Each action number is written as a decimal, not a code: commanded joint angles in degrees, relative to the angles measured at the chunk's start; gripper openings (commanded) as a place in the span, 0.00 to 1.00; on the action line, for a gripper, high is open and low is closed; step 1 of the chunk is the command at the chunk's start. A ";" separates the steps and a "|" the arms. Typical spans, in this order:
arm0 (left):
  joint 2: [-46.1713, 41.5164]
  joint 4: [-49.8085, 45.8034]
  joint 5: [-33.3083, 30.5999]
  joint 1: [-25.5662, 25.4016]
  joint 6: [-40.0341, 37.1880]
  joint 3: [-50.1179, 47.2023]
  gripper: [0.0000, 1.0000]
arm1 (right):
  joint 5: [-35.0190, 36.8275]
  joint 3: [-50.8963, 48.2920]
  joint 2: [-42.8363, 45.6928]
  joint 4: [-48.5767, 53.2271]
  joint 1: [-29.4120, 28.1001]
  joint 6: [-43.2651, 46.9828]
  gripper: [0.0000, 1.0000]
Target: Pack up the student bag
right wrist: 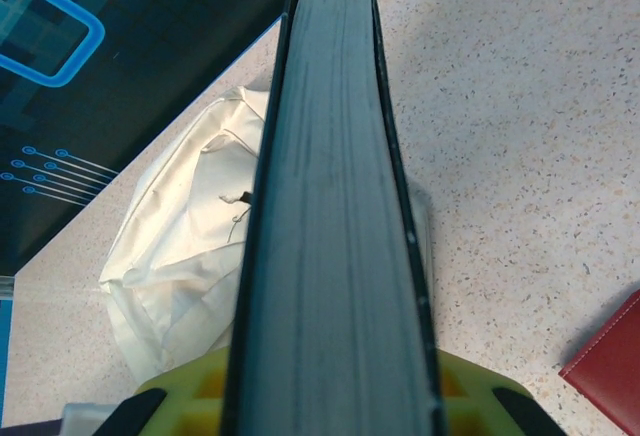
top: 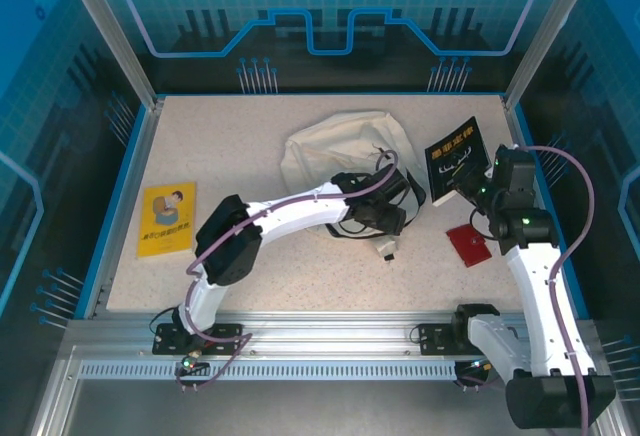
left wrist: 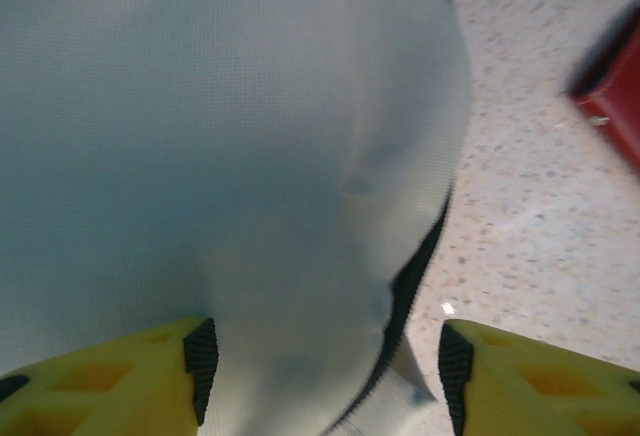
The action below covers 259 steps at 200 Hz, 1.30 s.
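Note:
The student bag (top: pixel 335 151), a crumpled cream-white fabric backpack, lies at the back middle of the table. My left gripper (top: pixel 393 206) reaches over its near right edge. In the left wrist view the bag's cloth (left wrist: pixel 200 136) and a dark strap (left wrist: pixel 410 286) lie between the yellow fingers of the left gripper (left wrist: pixel 328 366), which is open; the right pad (left wrist: pixel 455 371) stands clear of the cloth. My right gripper (top: pixel 468 188) is shut on a black book (top: pixel 455 159), held on edge just right of the bag. The book's page edge (right wrist: pixel 325 206) runs up from the right gripper (right wrist: pixel 330 396), with the bag (right wrist: pixel 180 256) to its left.
A yellow book (top: pixel 167 218) lies flat at the left of the table. A flat red item (top: pixel 468 244) (left wrist: pixel 615 96) (right wrist: pixel 610 366) lies on the table near the right arm. A small white object (top: pixel 387 248) sits below the left gripper. Blue walls enclose the table.

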<state>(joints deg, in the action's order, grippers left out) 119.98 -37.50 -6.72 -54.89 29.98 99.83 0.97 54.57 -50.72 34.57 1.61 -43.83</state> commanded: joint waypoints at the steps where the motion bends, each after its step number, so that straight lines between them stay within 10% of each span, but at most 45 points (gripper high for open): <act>1: 2.88 -7.51 -4.88 0.05 0.15 3.97 0.58 | -2.75 -0.45 1.75 -2.49 1.61 0.53 0.06; 98: 0.57 -8.05 -5.63 0.38 0.22 5.29 0.14 | -4.15 -1.58 2.24 -2.06 2.41 0.12 0.06; 182: -12.22 -1.20 -5.37 6.68 -4.93 1.90 0.04 | -2.20 0.32 6.67 5.56 2.84 2.35 0.06; 259: -20.14 15.75 -10.62 9.54 -2.57 -3.69 0.00 | -22.85 1.71 6.40 13.35 2.91 2.78 0.06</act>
<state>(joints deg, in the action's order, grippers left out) 103.20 -29.98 -14.90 -45.32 27.03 96.71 -9.93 54.24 -44.73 47.81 3.79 -42.06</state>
